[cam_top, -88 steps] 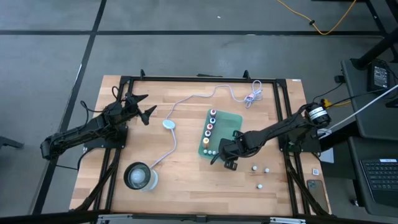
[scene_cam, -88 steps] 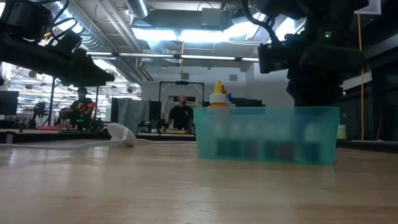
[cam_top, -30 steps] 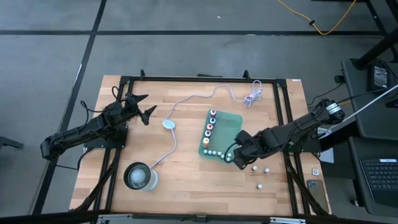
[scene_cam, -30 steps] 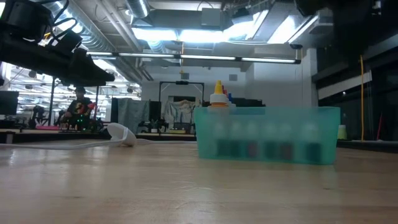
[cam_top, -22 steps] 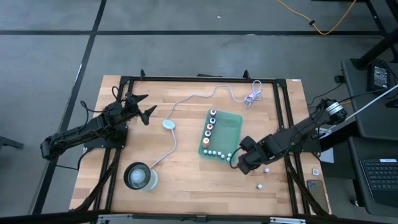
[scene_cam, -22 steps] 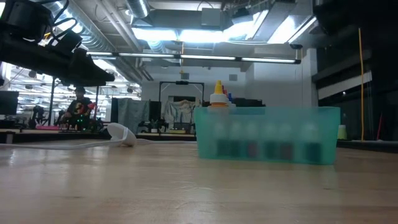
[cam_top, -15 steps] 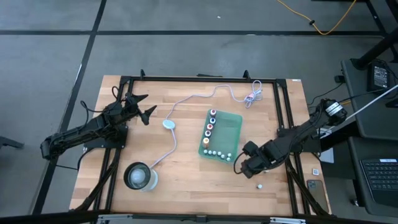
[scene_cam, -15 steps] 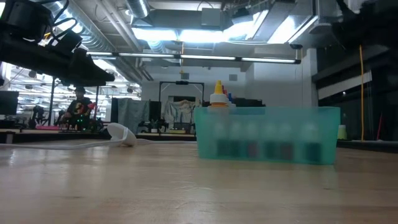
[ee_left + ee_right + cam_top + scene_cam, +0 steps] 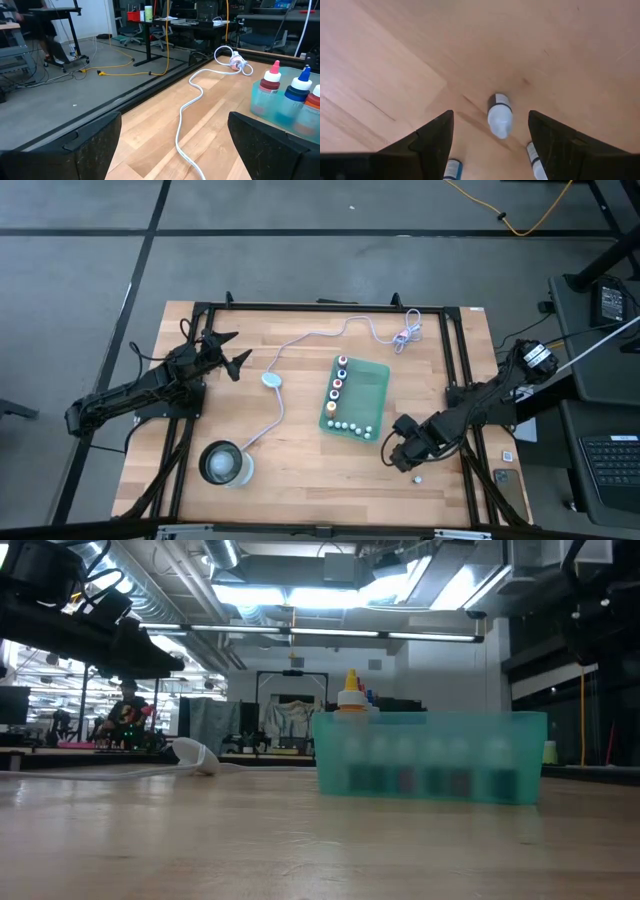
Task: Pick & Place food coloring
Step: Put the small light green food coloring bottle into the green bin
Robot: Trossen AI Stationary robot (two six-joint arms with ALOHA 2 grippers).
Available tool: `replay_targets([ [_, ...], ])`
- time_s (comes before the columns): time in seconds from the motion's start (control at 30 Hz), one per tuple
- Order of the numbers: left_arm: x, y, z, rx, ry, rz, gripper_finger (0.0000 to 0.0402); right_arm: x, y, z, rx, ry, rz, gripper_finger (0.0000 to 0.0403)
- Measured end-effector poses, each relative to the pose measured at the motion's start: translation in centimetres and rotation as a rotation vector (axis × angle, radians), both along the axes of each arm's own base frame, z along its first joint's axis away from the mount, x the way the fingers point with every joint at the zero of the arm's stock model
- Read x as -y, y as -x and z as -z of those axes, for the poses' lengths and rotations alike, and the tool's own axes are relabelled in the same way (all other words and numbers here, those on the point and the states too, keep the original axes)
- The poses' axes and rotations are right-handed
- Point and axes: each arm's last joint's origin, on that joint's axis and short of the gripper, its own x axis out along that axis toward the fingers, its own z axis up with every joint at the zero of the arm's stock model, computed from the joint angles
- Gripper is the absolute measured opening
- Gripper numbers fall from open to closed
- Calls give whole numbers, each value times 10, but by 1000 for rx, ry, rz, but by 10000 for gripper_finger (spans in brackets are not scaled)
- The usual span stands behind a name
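A green tray (image 9: 372, 385) on the wooden table holds several small food coloring bottles (image 9: 338, 387) standing along two of its edges. My right gripper (image 9: 400, 457) points down, open, to the near right of the tray. In the right wrist view a white-capped bottle (image 9: 499, 114) stands on the wood below and between its fingers, untouched. Two more bottles (image 9: 452, 170) (image 9: 535, 160) show beside it. My left gripper (image 9: 225, 352) waits open at the far left.
A pale-blue puck (image 9: 271, 380) on a white cable (image 9: 330, 332) lies left of the tray. A round glass container (image 9: 224, 464) stands at the near left. Black frame rails (image 9: 455, 360) run along the table's sides. Bare wood lies between tray and near edge.
My right gripper has moved from the tray's near right corner toward the table's near right corner, ending over the loose bottles. Its fingers have opened. The bottles and the tray have not moved.
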Motion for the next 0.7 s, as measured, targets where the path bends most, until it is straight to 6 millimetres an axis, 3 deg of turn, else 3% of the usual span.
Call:
replay_targets([
  [0.2, 0, 0, 0, 0, 0, 0, 361, 0, 0, 0, 3, 5, -15, 245],
  [0.7, 0, 0, 0, 0, 0, 0, 361, -1, 1, 0, -5, -6, -19, 102],
])
